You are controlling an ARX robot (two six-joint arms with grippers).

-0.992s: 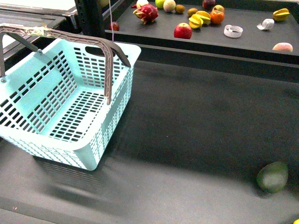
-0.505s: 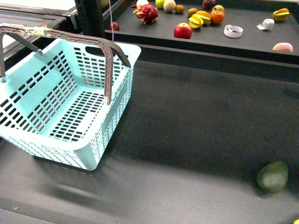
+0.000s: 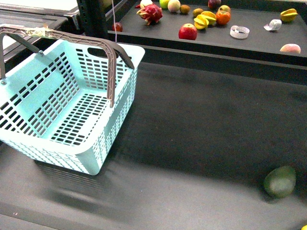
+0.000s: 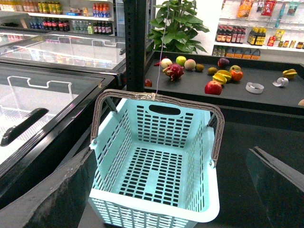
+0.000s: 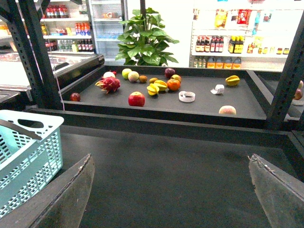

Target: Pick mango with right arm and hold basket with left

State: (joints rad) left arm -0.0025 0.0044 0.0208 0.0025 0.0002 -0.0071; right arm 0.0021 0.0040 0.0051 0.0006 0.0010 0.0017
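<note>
Pale turquoise basket (image 3: 138, 53) stands empty at the left of the dark table (image 3: 201, 124), with both grey-brown handles (image 3: 113, 72) raised. The left gripper (image 4: 171, 154) hangs short of the basket, looking down into it. Its fingers (image 4: 57, 194) are spread wide and grasp nothing. The right gripper (image 5: 171, 161), equally spread and empty, faces the fruit shelf (image 5: 199, 107). A dark green fruit (image 3: 279, 181) lies at the table's front right. Of the mango (image 3: 304, 227), at most a yellow sliver shows, cut off by the frame corner nearby.
</note>
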